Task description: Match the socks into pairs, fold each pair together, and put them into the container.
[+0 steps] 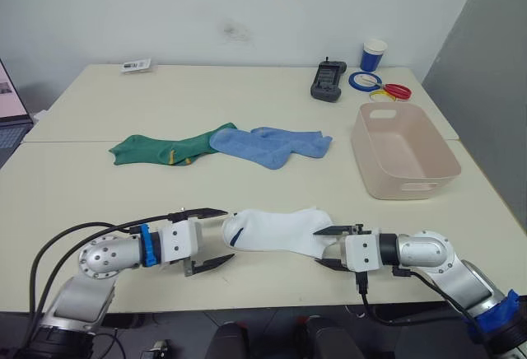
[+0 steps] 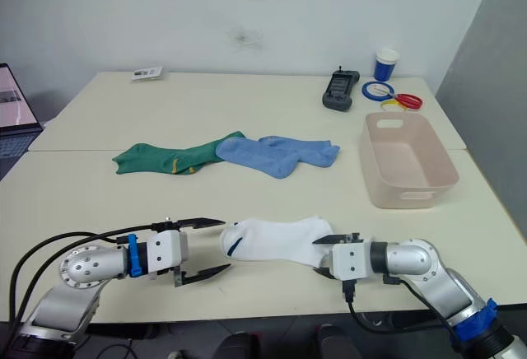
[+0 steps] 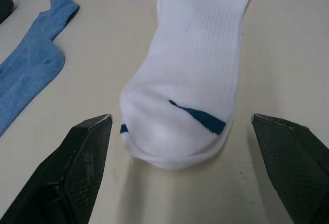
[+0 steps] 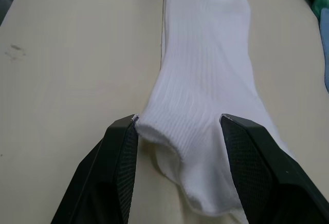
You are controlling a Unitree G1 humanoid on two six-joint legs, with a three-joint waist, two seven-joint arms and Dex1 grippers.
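**Inspector:** Left to right, please. Left gripper (image 1: pixel 216 238)?

**Assistant:** Fingers spread wide, holding nothing. They bracket the toe end of the white socks (image 1: pixel 276 231) without touching; the left wrist view shows table on both sides between pad and fabric.

**Inspector:** The socks themselves?

**Assistant:** White pair stacked at the near edge, lengthways between the two arms. Farther back, green socks (image 1: pixel 160 148) overlapped at one end by blue socks (image 1: pixel 272 145). Tub (image 1: pixel 403 149) empty, well right of them.

**Inspector:** Right gripper (image 1: pixel 326 248)?

**Assistant:** Fingers half open, closing on the cuff end of the white socks, fabric bunched between them.

**Inspector:** Step in hand?

**Assistant:** My judgement: folding the white pair. The left should close squarely on the toe, catching both layers, then bring it over toward the cuff while the right holds firm. Pinching only the top layer would pull the pair apart.

**Inspector:** View discrepancies?

**Assistant:** The right wrist view shows a second cuff edge under the top one, so two layers; the head views read as one sock. The left wrist view shows the blue toe stripe (image 3: pixel 198 116) closely. The head views alone place the tub.
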